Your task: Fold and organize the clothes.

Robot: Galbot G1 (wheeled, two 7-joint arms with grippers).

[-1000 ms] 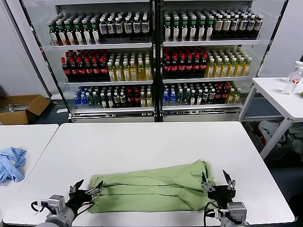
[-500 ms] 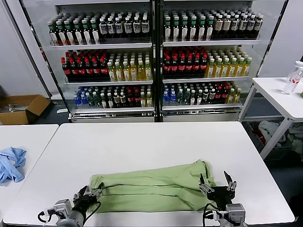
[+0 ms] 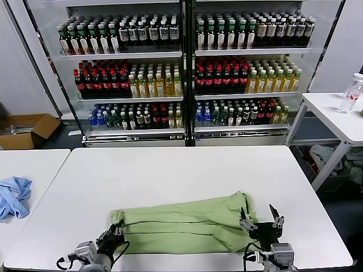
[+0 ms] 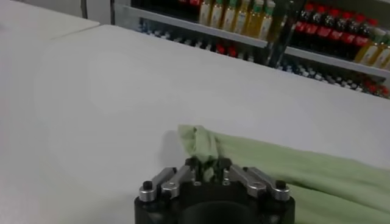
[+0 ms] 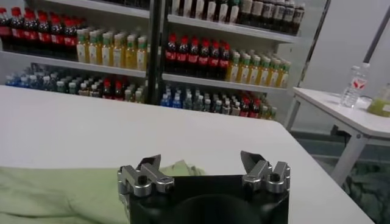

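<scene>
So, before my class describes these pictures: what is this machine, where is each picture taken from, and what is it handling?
It is a two-armed robot. One picture looks down from its head; the other two come from cameras on its wrists. On the white table lies a light green shirt, folded into a long strip. The left gripper is pinching the bunched corner at one end of it. The right gripper stands open at the other end, holding nothing. A crumpled light blue cloth lies on the neighbouring table. Behind stand fridges full of drink bottles.
</scene>
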